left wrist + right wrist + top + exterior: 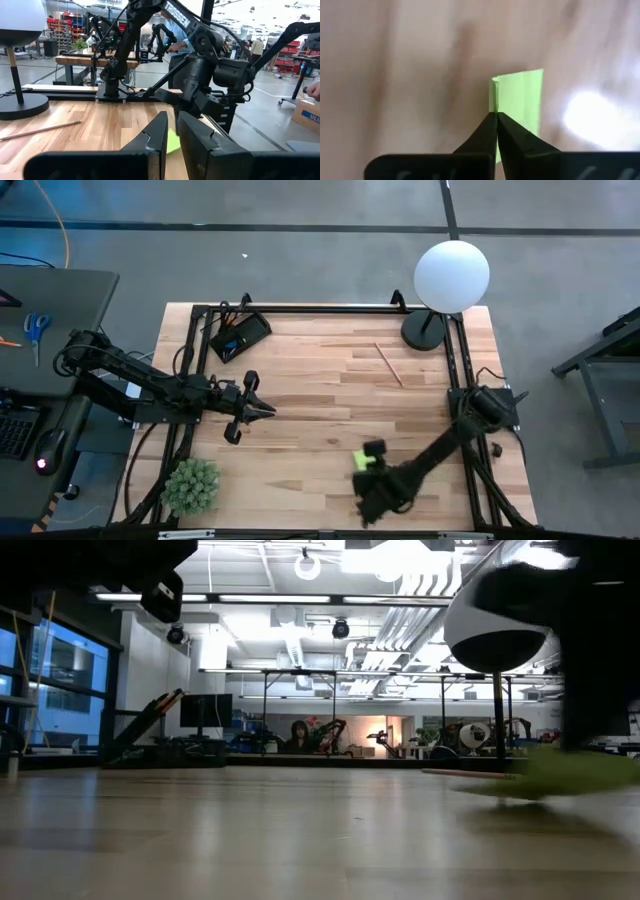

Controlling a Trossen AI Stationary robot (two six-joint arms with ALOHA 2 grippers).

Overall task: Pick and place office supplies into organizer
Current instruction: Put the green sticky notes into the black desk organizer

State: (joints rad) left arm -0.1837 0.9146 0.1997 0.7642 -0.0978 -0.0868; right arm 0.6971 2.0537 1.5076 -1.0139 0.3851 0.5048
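The wooden table (pixel 330 395) takes up the lower middle of the high view. At its 1 o'clock corner stands a white globe lamp (pixel 451 276) on a round black base. The organizer (pixel 240 335) sits at 11 o'clock, with small items inside. A potted plant (pixel 191 485) is at 7 o'clock. The left gripper (pixel 262 411) hovers at 9 o'clock, fingers nearly together, holding nothing. The right gripper (pixel 496 117) at 5 o'clock is pinched on the edge of the green sticky-note pad (pixel 520 97). A wooden pencil (pixel 389 365) lies near 2 o'clock.
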